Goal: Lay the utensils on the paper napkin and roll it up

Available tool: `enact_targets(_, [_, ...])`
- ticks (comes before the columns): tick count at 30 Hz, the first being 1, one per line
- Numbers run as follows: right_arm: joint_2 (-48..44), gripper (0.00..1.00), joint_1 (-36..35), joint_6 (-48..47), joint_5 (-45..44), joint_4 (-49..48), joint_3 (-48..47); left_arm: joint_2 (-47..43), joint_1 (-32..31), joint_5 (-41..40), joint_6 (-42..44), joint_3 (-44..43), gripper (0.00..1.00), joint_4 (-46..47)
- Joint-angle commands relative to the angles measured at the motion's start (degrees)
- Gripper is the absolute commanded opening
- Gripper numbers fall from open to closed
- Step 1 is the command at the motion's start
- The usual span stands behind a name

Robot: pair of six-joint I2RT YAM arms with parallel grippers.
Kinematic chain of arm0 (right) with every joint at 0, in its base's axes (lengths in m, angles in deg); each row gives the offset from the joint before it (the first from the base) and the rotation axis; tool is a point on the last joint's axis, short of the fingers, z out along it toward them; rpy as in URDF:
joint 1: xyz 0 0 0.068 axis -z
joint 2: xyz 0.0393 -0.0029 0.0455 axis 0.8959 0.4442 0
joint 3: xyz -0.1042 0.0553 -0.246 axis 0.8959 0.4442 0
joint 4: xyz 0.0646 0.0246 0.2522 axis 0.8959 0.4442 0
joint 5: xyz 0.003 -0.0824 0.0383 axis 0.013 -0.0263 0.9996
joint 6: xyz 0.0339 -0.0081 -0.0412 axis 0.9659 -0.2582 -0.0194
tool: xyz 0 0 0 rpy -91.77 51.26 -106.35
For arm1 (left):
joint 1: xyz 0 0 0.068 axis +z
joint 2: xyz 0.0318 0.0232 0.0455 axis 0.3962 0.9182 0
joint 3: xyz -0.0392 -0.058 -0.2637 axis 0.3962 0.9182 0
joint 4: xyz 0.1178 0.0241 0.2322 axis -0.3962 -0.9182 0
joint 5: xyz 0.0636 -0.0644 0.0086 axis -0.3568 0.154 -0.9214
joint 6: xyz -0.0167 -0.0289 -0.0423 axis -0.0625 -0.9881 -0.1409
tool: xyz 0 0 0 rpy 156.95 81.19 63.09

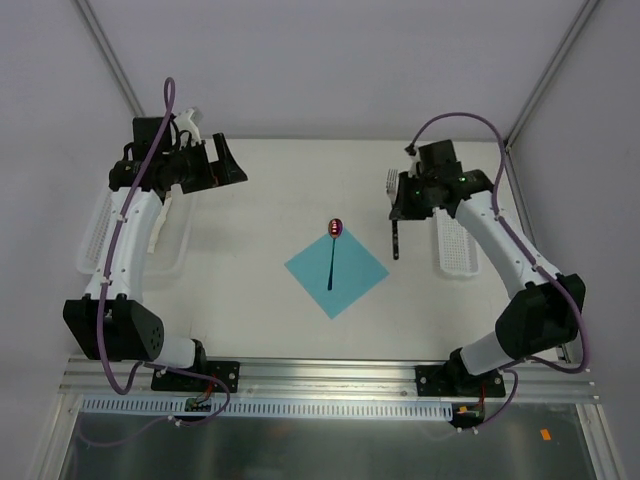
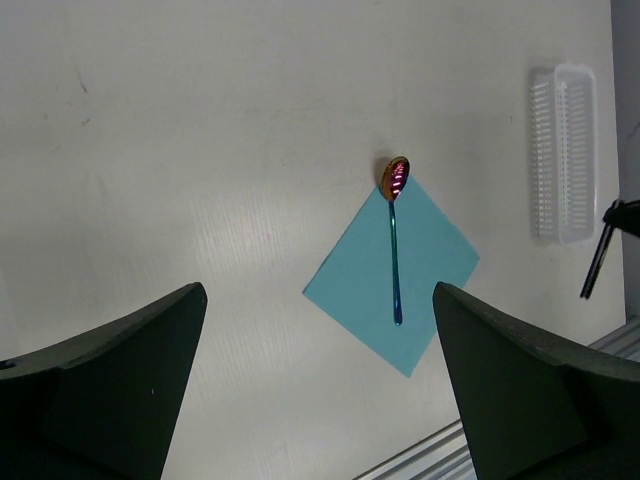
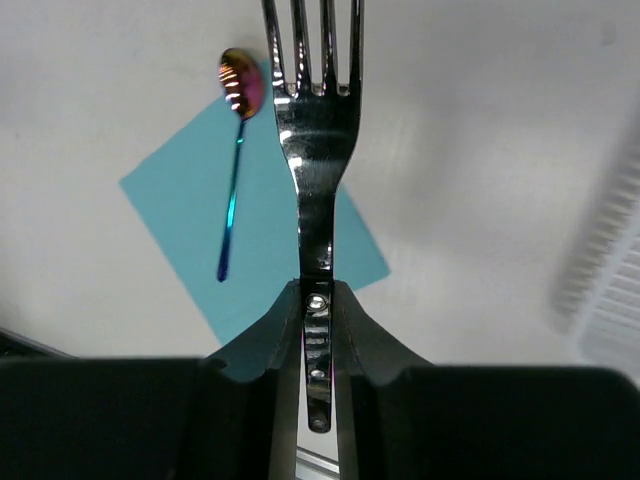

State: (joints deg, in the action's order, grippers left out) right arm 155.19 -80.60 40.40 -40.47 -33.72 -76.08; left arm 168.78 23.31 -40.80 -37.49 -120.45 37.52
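1. My right pincer (image 3: 317, 300) is clenched on a fork (image 3: 318, 150). Both fingers press the narrow edges of its handle just below the neck, and the four tines stick out past my fingertips.
2. From above, the fork hangs to the right of the napkin (image 1: 358, 272), between it and the ribbed white tray (image 1: 458, 250) on my right side. It does not touch the surface (image 1: 260, 230).
3. My left pincer (image 1: 233, 165) is released and empty. Its two dark fingers are spread wide and held over the far left of the surface, well apart from the napkin.
4. The napkin is a teal square lying flat and unrolled near the middle of the surface. It is turned like a diamond, with one corner pointing away from me.
5. A spoon (image 1: 332, 258) lies along the napkin's diagonal. Its purplish-pink bowl sits at the far corner, partly over the paper's edge. Its slim blue handle runs back towards me and ends short of the near corner.
6. A second white tray (image 1: 95, 235) sits at the left edge of the surface, partly under my left arm.
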Motion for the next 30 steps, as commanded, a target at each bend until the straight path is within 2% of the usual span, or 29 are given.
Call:
enact_targets(1, [-0.96, 0.00, -4.20, 8.09, 2.88, -5.02, 7.08, -3.38, 1.61, 0.62, 1.04, 2.20, 0.99, 0.07])
enact_targets(5, [-1.05, 0.00, -11.22, 12.25, 1.75, -11.90, 12.47, -5.14, 1.61, 0.88, 2.27, 4.58, 0.99, 0.07])
enact_targets(11, [4.57, 0.00, -18.17, 15.50, -2.37, -15.16, 11.34, -6.46, 1.61, 0.45, 2.98, 5.81, 0.99, 0.07])
enact_targets(21, [14.15, 0.00, -20.73, 21.39, -7.57, -17.10, 9.22, -6.81, 1.79, 0.09, 3.59, 7.57, 0.99, 0.07])
enact_targets(30, [18.90, 0.00, -21.70, 22.36, -6.95, -18.33, 6.85, -6.63, 2.32, 0.00, 4.30, 8.45, 0.99, 0.07])
